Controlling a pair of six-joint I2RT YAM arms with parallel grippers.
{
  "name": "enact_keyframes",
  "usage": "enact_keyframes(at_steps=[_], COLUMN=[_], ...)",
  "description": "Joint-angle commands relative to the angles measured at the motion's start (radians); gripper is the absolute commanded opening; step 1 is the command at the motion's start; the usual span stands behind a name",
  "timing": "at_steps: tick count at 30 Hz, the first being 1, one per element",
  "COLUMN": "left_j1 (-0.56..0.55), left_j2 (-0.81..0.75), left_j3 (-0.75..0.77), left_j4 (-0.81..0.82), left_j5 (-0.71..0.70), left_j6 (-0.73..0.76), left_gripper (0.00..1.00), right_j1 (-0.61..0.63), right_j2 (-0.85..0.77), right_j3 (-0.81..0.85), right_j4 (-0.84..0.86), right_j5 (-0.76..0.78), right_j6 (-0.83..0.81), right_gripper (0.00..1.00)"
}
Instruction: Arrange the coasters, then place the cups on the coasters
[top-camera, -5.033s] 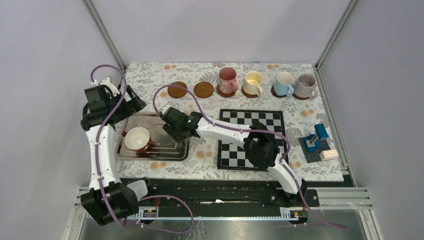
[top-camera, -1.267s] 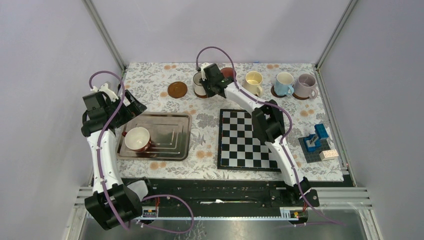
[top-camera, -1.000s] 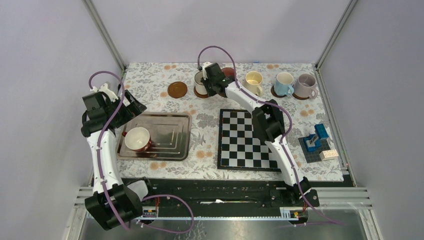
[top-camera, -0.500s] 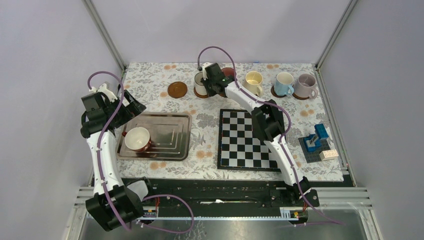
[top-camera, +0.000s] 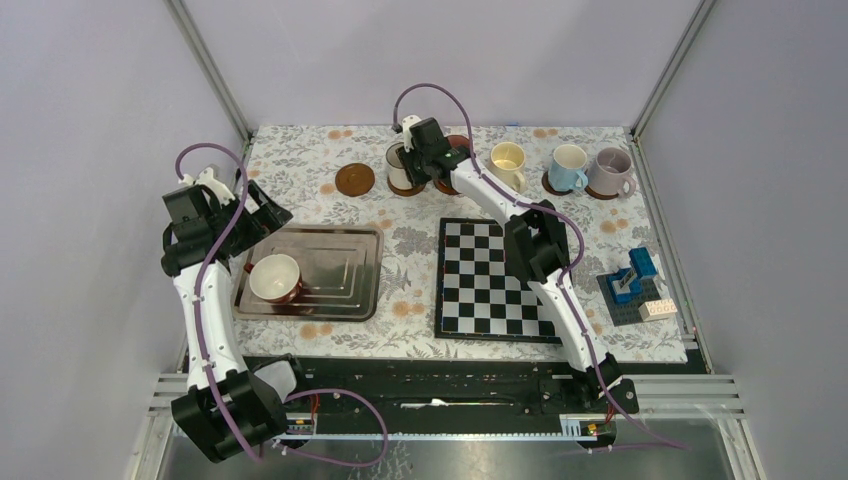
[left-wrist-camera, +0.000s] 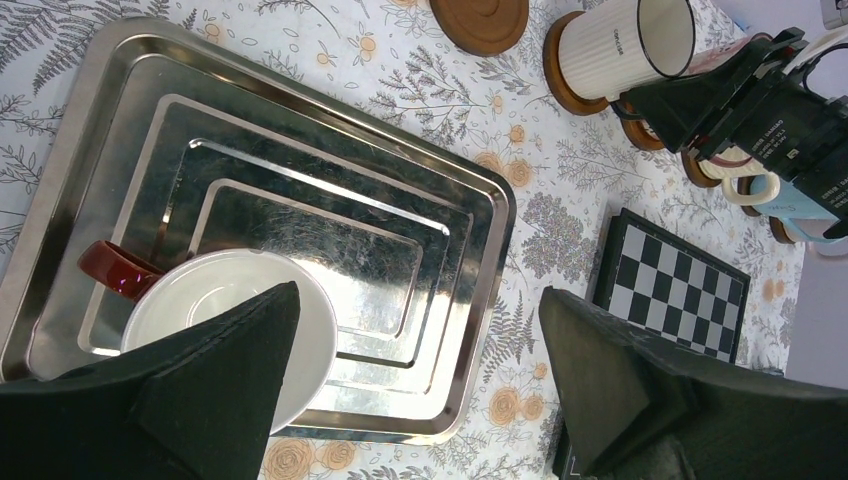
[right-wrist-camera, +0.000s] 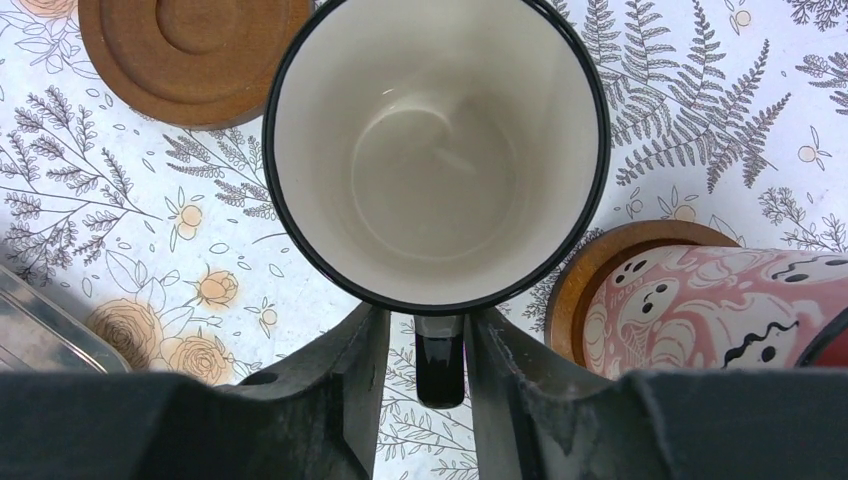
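Note:
A white cup (right-wrist-camera: 437, 150) with a black rim stands upright on a coaster (left-wrist-camera: 558, 82) in the back row. My right gripper (right-wrist-camera: 427, 340) is open only a little, and the cup's black handle (right-wrist-camera: 440, 365) sits between its fingers with a thin gap on each side. Left of it lies an empty coaster (top-camera: 354, 180). Just right is the pink patterned cup (right-wrist-camera: 720, 300) on its coaster (right-wrist-camera: 600, 262). Cream (top-camera: 507, 160), blue (top-camera: 569, 165) and lilac (top-camera: 611, 170) cups follow. My left gripper (left-wrist-camera: 415, 340) hangs wide open above the dark-red cup (left-wrist-camera: 225, 320).
The dark-red cup rests in a metal tray (top-camera: 340, 300) at the left front. A black-and-white chessboard (top-camera: 490, 280) lies in the middle. A blue and grey brick model (top-camera: 630, 285) sits at the right edge. The right arm stretches over the chessboard to the back row.
The right arm carried the white cup from the tray to a back-row coaster. In the last half second its jaws parted slightly off the handle. The left arm stayed put.

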Motion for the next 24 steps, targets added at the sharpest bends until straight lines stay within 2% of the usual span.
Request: enact_keyframes(at_steps=[1, 3, 8, 13, 18, 20, 24], left_j1=[0.006, 0.006, 0.006, 0.006, 0.006, 0.008, 0.009], left_j2=[-0.025, -0.024, -0.017, 0.018, 0.076, 0.104, 0.142], left_j3=[-0.008, -0.005, 0.034, 0.067, 0.15, 0.189, 0.226], left_j4=[0.059, 0.055, 0.015, -0.041, -0.168, -0.242, -0.372], left_j5=[0.028, 0.037, 0.047, 0.099, 0.086, 0.085, 0.056], left_j6=[0.001, 0.017, 0.089, 0.217, 0.49, 0.639, 0.944], left_gripper=[0.99, 0.99, 0.99, 0.99, 0.99, 0.99, 0.99], right_j1=[-0.002, -0.003, -0.002, -0.002, -0.003, -0.003, -0.003], right_j2=[-0.015, -0.021, -0.067, -0.137, -0.206, -0.233, -0.283], right_j3=[0.05, 0.055, 0.039, -0.009, -0.038, -0.041, -0.039], right_j4=[0.015, -0.003, -0.041, -0.06, -0.099, -0.123, -0.185], right_j5=[-0.011, -0.017, -0.034, -0.065, -0.121, -0.166, -0.263], right_j6=[-0.001, 0.002, 0.004, -0.009, -0.024, -0.034, -0.057], right_gripper=[0.44, 0.49, 0.7, 0.82, 0.89, 0.98, 1.0])
